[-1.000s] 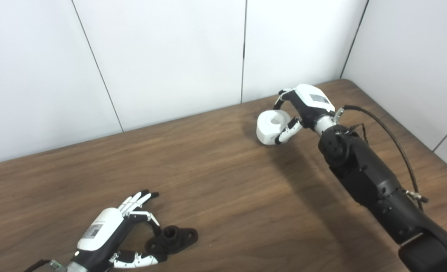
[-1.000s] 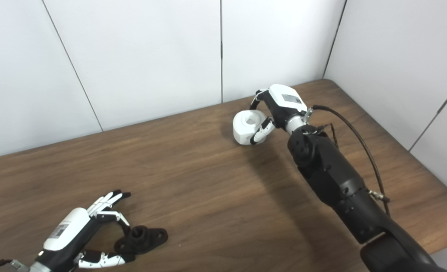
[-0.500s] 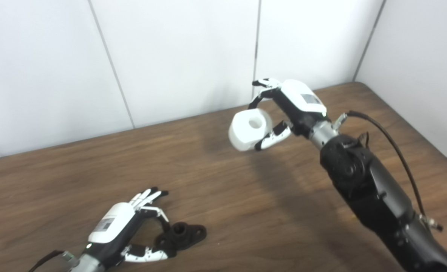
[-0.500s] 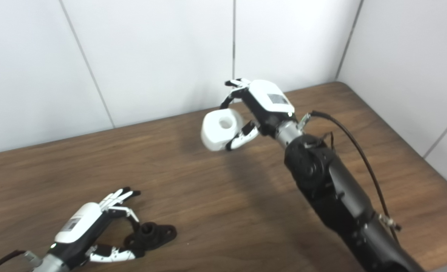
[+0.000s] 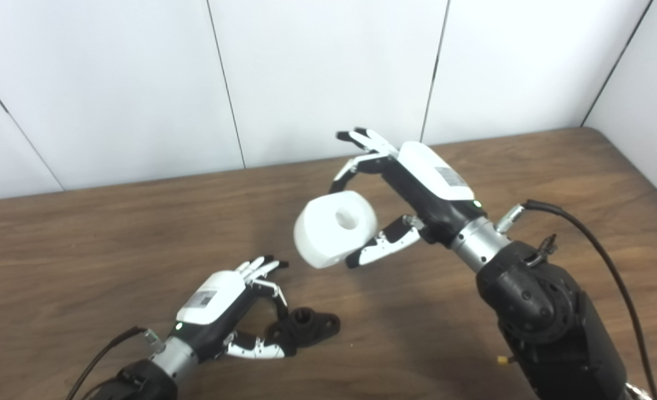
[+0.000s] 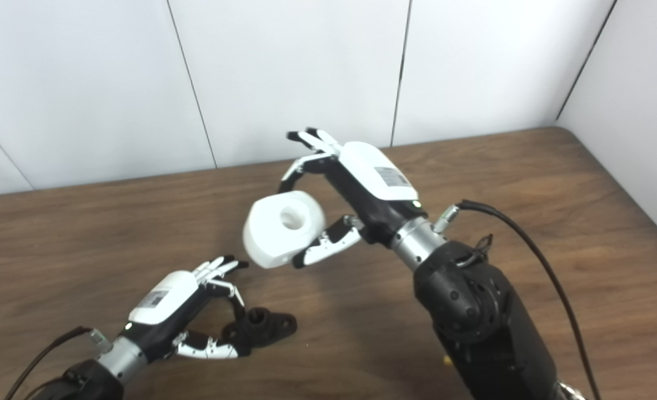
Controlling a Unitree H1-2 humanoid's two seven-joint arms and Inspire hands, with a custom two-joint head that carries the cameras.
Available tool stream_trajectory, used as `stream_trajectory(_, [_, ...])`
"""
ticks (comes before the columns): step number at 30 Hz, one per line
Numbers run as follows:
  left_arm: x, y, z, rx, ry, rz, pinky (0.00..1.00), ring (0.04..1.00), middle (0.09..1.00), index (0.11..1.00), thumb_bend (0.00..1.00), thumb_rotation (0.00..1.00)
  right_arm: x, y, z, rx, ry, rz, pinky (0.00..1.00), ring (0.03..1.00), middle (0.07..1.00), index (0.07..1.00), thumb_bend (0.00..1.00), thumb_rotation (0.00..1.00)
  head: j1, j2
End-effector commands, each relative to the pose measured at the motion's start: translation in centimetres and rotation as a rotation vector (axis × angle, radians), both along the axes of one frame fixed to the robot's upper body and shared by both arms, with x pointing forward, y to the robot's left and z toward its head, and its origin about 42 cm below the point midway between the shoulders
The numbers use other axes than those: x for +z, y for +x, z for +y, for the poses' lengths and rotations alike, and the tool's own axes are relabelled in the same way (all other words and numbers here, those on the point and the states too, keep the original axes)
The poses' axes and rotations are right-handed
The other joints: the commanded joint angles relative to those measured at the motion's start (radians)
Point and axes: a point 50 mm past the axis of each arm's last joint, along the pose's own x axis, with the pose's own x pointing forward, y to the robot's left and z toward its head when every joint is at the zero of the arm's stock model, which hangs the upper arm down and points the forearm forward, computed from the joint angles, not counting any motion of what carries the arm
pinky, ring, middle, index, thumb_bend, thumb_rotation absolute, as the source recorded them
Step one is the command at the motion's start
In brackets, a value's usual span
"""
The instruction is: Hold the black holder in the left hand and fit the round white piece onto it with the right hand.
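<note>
1. Gripping the round white piece (image 5: 335, 228), the right hand (image 5: 417, 186) holds it clear of the wooden table (image 5: 111, 233) — one finger curls over the piece's far top edge, and the thumb (image 5: 381, 249) presses against its near lower side.
2. Beyond that curled finger, the remaining fingers (image 5: 361, 139) of the right hand stretch out straight and close together, touching nothing.
3. Between the curled finger and the thumb, the white piece sits tilted, its central hole turned upward and toward the cameras.
4. Below and to the near side of the thumb tip, well apart from it, the black holder (image 5: 306, 326) lies on the table.
5. Pinching one end of the holder, the left hand (image 5: 217, 308) closes a bent finger down from the far side and its thumb (image 5: 256, 350) in from the near side — the holder lies between them.
6. Past the pinching finger, the other fingers (image 5: 259, 265) of the left hand extend together over the table, away from the holder.
7. Away from the pinching tips, the holder's raised round collar points upward, and its flat eared end rests on the wood.
</note>
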Motion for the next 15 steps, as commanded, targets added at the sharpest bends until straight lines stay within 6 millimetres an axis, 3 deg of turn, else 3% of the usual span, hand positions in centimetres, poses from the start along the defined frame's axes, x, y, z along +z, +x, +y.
stream_trajectory(1, [0.9,-0.1,-1.0,-0.031,-0.003,-0.045,1.0,1.0,0.939,0.482,0.52,0.05,0.8,-0.6,0.7,0.017,0.003,-0.036,0.75,1.0,0.968,0.479,0.51,0.14,0.001,0.002])
stream_trajectory(7, [0.8,-0.1,-1.7,-0.035,0.002,-0.048,1.0,1.0,0.939,0.481,0.51,0.05,-0.8,-1.0,1.9,0.056,-0.016,0.009,0.73,1.0,0.986,0.478,0.51,0.14,0.027,0.008])
stream_trajectory(15, [1.3,-0.3,-2.5,-0.028,0.014,-0.041,1.0,1.0,0.947,0.482,0.52,0.05,-2.0,-2.2,3.2,0.073,-0.087,0.066,0.89,1.0,1.0,0.478,0.51,0.14,0.041,0.018])
